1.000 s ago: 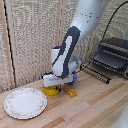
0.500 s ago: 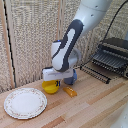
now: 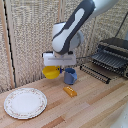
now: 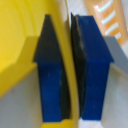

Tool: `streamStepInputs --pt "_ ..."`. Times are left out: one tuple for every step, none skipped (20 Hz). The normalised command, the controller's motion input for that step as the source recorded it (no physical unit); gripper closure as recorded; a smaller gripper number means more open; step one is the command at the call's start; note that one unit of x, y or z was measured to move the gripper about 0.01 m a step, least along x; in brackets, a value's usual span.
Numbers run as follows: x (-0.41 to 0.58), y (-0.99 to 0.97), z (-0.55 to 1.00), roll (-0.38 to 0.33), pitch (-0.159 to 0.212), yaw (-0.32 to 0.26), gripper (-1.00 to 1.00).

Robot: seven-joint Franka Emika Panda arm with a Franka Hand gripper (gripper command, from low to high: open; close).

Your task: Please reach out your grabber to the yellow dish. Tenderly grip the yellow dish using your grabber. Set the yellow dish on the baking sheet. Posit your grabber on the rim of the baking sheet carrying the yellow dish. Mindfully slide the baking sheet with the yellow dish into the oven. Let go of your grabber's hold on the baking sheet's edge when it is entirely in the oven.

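Observation:
The yellow dish hangs in the air above the wooden table, tilted, held by its rim. My grabber is shut on that rim under the boxy white wrist. In the wrist view the blue fingers pinch the thin yellow rim of the dish between them. The baking sheet with wire bars sticks out of the oven at the exterior view's right, well apart from the dish.
A large white patterned plate lies on the table at the exterior view's left. A small orange block lies below the grabber. A blue cup-like object sits just beside the grabber. A woven screen stands behind.
The grabber has lifted the yellow dish off the table and risen with it, shifting slightly toward the exterior view's right.

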Motion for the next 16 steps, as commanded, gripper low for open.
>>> streamStepInputs --pt "0.2 0.0 0.77 -0.087 0.042 -0.331 1.0" --pt "0.197 0.0 0.78 -0.083 0.044 -0.33 1.0" --pt "0.214 0.0 0.81 -0.079 0.055 -0.326 1.0" --pt "0.223 0.0 0.83 -0.075 0.062 -0.323 1.0" --pt "0.226 0.0 0.83 -0.073 0.065 -0.323 1.0" --pt "0.143 -0.09 0.79 -0.005 0.069 -0.334 1.0" --pt "0.071 -0.1 0.74 0.0 0.054 -0.348 1.0" --pt "0.071 -0.16 0.75 0.0 0.057 -0.334 1.0" --pt "0.06 -0.19 0.74 0.0 0.062 -0.33 1.0" --pt "0.057 -0.24 0.75 0.0 0.074 -0.318 1.0" --pt "0.074 -0.29 0.78 0.0 0.086 -0.303 1.0" --pt "0.083 -0.31 0.78 0.0 0.084 -0.295 1.0" --pt "0.1 -0.37 0.79 0.0 0.08 -0.275 1.0" --pt "0.086 -0.41 0.79 0.003 0.08 -0.266 1.0" --pt "0.069 -0.45 0.77 0.009 0.077 -0.253 1.0" --pt "0.034 -0.49 0.75 0.013 0.081 -0.241 1.0"
